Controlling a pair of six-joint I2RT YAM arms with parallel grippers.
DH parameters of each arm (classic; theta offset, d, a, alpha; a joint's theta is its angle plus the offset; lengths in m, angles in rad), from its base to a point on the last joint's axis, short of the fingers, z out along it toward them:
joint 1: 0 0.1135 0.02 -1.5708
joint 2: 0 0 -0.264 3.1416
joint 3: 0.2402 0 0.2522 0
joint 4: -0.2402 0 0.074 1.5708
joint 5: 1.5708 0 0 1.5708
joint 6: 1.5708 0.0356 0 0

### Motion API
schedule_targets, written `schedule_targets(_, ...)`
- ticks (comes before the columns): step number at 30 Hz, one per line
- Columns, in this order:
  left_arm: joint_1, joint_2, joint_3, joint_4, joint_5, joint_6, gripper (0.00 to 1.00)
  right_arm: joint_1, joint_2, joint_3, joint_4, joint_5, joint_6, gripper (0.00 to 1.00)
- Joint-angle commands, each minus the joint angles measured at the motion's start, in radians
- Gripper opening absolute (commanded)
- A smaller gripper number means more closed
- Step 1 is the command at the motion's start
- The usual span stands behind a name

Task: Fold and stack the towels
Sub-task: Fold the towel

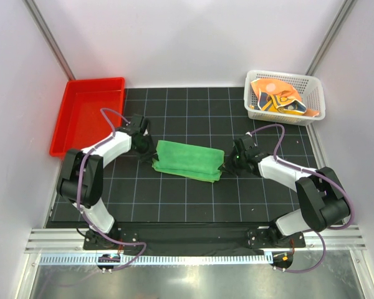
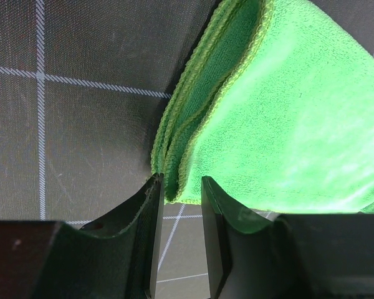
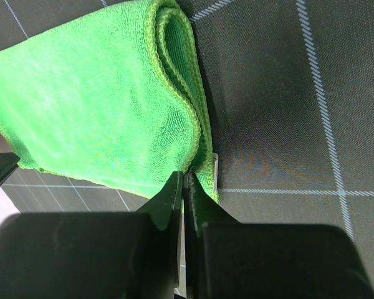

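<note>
While right hand pinches green towel edge

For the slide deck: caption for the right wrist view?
Right gripper pinching the folded green towel edge over the gridded mat.

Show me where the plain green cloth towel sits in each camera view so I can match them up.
Top external: plain green cloth towel, folded, centre of the black gridded mat, between both end effectors.
Left wrist: upper right, folded edge reaching down to the left end effector.
Right wrist: upper left, its corner pinched in the right end effector.
Shared landmark: the mat's white grid lines.
</note>
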Motion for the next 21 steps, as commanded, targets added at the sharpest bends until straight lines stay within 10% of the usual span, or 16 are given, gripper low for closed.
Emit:
schedule_targets(1, 0.005, 0.003, 0.026, -0.011, -0.009, -0.006, 0.34, 0.007, -0.013, 0.011, 0.023, 0.001, -0.015, 0.01)
schedule_targets(21, 0.005, 0.033, 0.024, 0.009, -0.003, -0.015, 0.12, 0.007, -0.029, 0.008, 0.020, 0.009, -0.018, 0.01)
